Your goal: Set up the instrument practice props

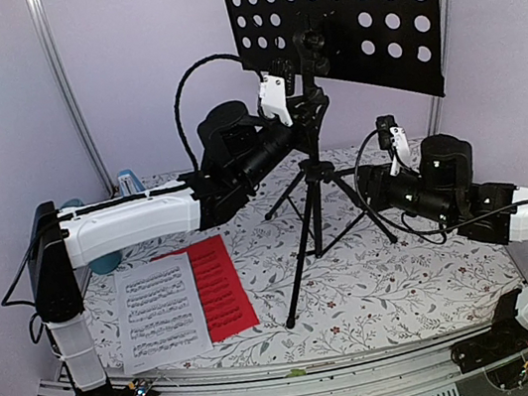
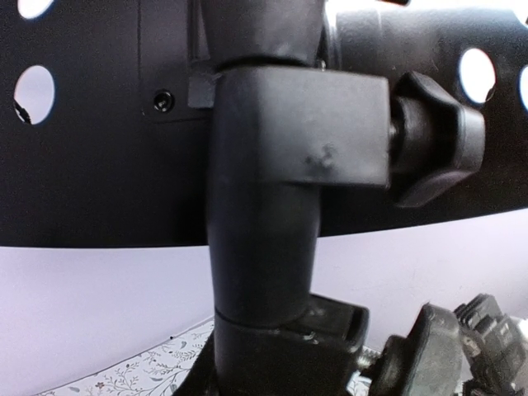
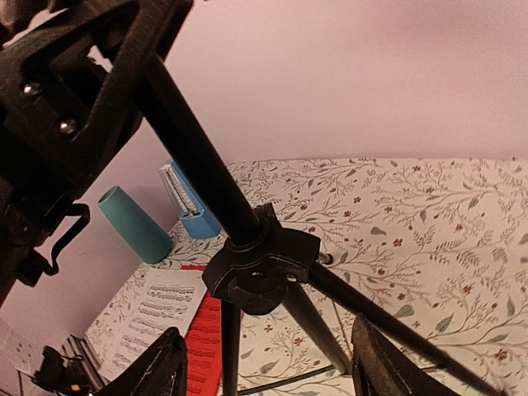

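Steadying the black music stand (image 1: 310, 201) looks to be the step in hand: it stands on its tripod at the middle of the bench (image 1: 407, 276), with its perforated desk (image 1: 336, 16) up at 12 o'clock. The left hand (image 1: 299, 117) is narrowed on the post (image 2: 264, 247) just under the desk. Its own view shows the post and the clamp knobs (image 2: 433, 136) close up against the desk, with no fingers, so I read that grip from the overhead view. The right hand (image 3: 268, 342) gapes wide at 3 o'clock of the leg hub (image 3: 260, 268) and holds nothing. To do this well, I judge the left grip should be firm and level while the right hand works low, because the tall stand looks top-heavy and a nudged leg could tip it. The white sheet (image 1: 160, 313) and red sheet (image 1: 223, 285) lie flat side by side at 8 o'clock of the stand's feet, not yet on the desk. The blue metronome (image 1: 130, 182) sits at 10 o'clock, near a teal cup (image 3: 136, 224).
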